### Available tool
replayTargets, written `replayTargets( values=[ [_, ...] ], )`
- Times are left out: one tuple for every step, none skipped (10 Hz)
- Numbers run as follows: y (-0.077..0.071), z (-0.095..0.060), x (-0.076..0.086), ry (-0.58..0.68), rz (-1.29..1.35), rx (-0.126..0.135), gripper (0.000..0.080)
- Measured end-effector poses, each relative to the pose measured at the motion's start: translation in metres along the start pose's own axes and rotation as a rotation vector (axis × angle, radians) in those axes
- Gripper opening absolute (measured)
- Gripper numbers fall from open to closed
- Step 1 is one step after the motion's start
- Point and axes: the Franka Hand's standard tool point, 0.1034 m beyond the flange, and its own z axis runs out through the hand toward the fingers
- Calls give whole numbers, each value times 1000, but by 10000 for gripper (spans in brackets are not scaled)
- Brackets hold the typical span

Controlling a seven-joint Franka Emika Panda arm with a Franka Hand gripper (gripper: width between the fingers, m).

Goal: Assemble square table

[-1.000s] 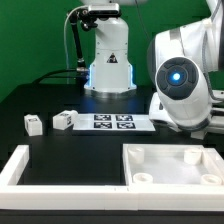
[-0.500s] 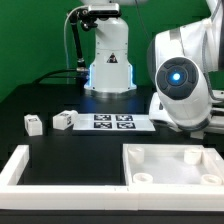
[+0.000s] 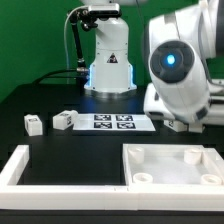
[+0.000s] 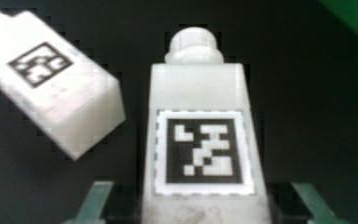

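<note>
The square table's top, a white slab with a raised rim and round corner sockets, lies at the front on the exterior view's right. Two small white tagged leg blocks lie at the exterior view's left. In the wrist view my gripper is closed on a white tagged leg, with its fingers on either side. A second tagged leg lies beside it. In the exterior view my arm hides the gripper and most of these two legs.
The marker board lies in the middle of the black table. Long white frame bars border the front and the exterior view's left. The robot's base stands at the back.
My arm has shifted up and toward the exterior view's left. The tabletop and the two leg blocks at the left have not moved.
</note>
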Motion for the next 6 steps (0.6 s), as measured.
replayTargets(
  values=[
    [-3, -28, -10, 25, -34, -17, 291],
    [-4, -51, -24, 9, -63, -31, 291],
    [-6, -55, -26, 7, -67, -31, 291],
    [-11, -54, -16, 87, -70, -18, 291],
    [-14, -57, -15, 173, -76, -8, 291],
    [-12, -59, -14, 238, -91, -2, 291]
  ],
)
